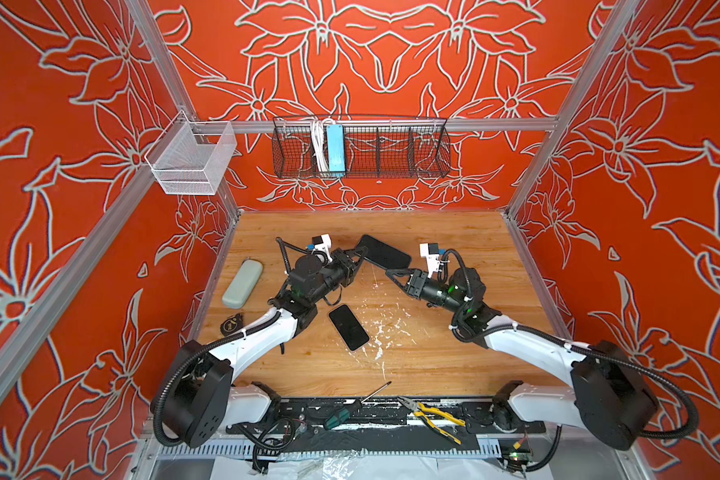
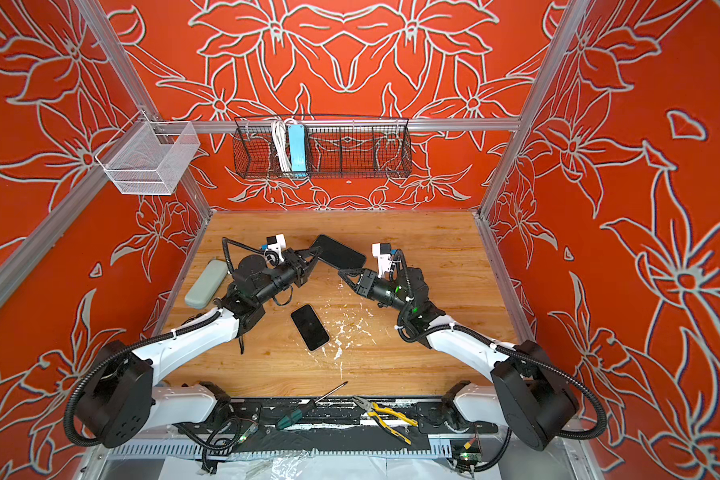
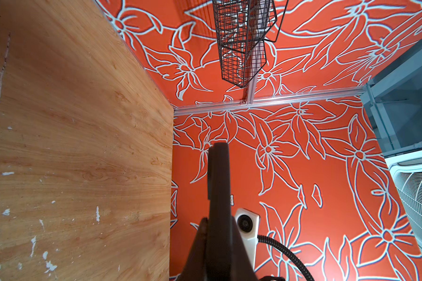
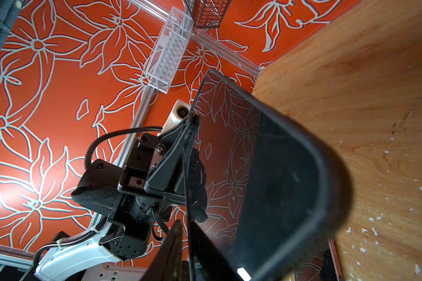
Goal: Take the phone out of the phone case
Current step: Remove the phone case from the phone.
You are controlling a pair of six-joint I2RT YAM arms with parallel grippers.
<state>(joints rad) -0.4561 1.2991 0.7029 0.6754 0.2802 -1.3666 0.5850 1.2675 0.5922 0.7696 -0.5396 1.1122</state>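
Note:
A dark phone (image 1: 383, 252) (image 2: 338, 252) in a black phone case is held tilted above the wooden table, in both top views. My left gripper (image 1: 360, 253) (image 2: 314, 253) is shut on its far left corner; in the left wrist view the slab (image 3: 218, 182) rises edge-on from between the fingers. Its glossy face (image 4: 229, 146) mirrors the wallpaper, and the case rim (image 4: 327, 170) curves round the near end. My right gripper (image 1: 389, 272) (image 2: 341, 272) (image 4: 187, 226) straddles the near thin edge, jaws narrowly open with a sliver of gap.
A second dark phone (image 1: 348, 327) lies flat mid-table among white flecks. A grey-green pouch (image 1: 242, 283) and a tape measure (image 1: 230, 325) sit at the left edge. A screwdriver (image 1: 341, 413) and pliers (image 1: 431, 415) lie on the front rail. A wire basket (image 1: 360, 147) hangs on the back wall.

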